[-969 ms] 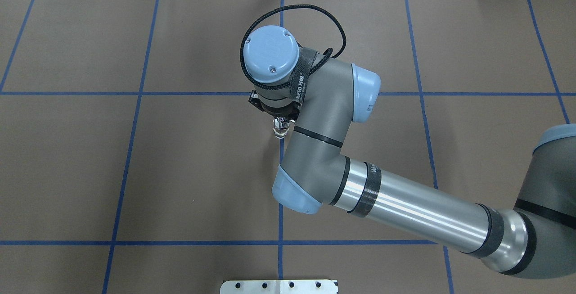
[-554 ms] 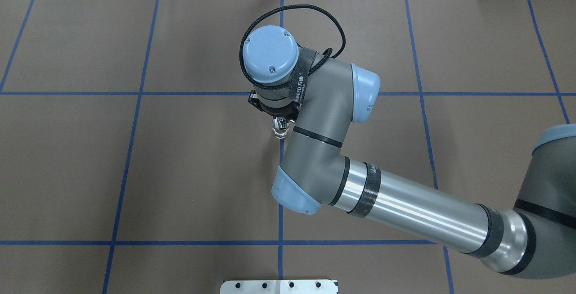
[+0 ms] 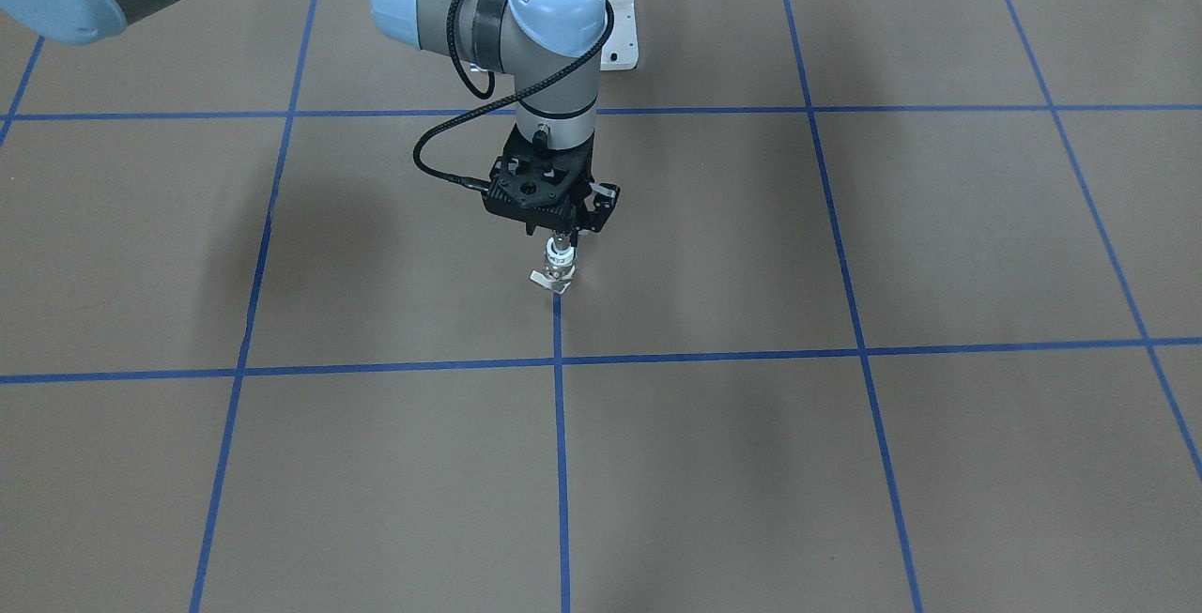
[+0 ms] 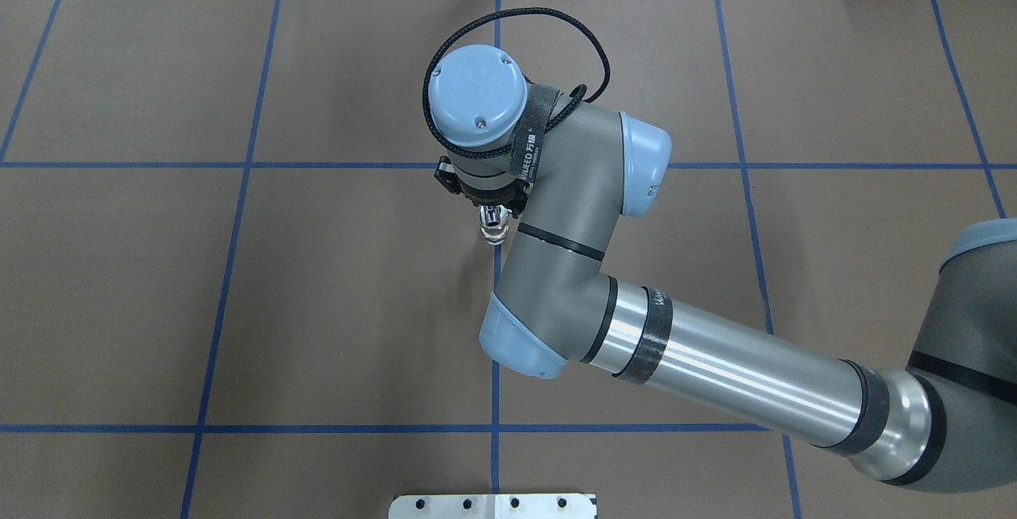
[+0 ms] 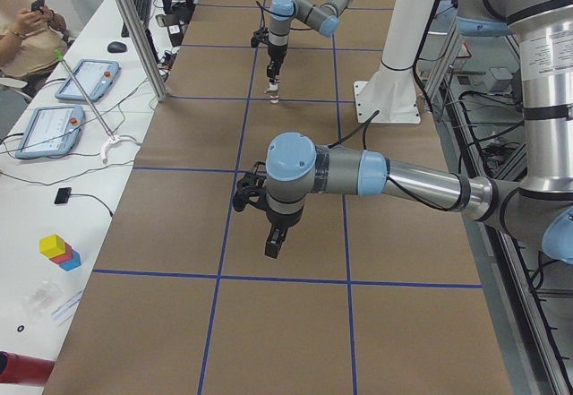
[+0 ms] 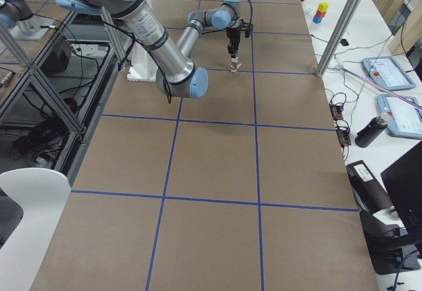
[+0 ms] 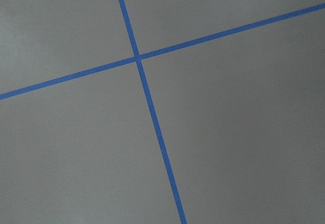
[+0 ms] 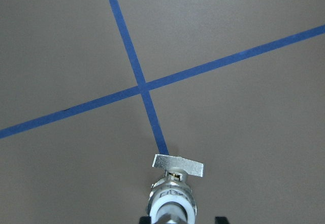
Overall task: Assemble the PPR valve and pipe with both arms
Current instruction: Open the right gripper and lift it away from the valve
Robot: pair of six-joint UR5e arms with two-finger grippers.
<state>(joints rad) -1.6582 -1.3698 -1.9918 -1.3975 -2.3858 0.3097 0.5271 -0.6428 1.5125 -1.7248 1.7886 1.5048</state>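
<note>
1. The right gripper (image 3: 562, 239) is opening around the valve (image 3: 555, 271), which stands upright at its 6 o'clock with the handle pointing down.
2. The valve is over a blue tape line (image 3: 561, 425) on the table (image 3: 845, 463).
3. The left gripper (image 5: 272, 247) hangs over the table; I cannot tell whether it is spread or closed.

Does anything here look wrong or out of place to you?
Nothing stands out. The right arm's fingers are opening around a small metal valve that stands upright, handle end down, over a blue tape line. Nothing looks spilled, bent or broken.
</note>
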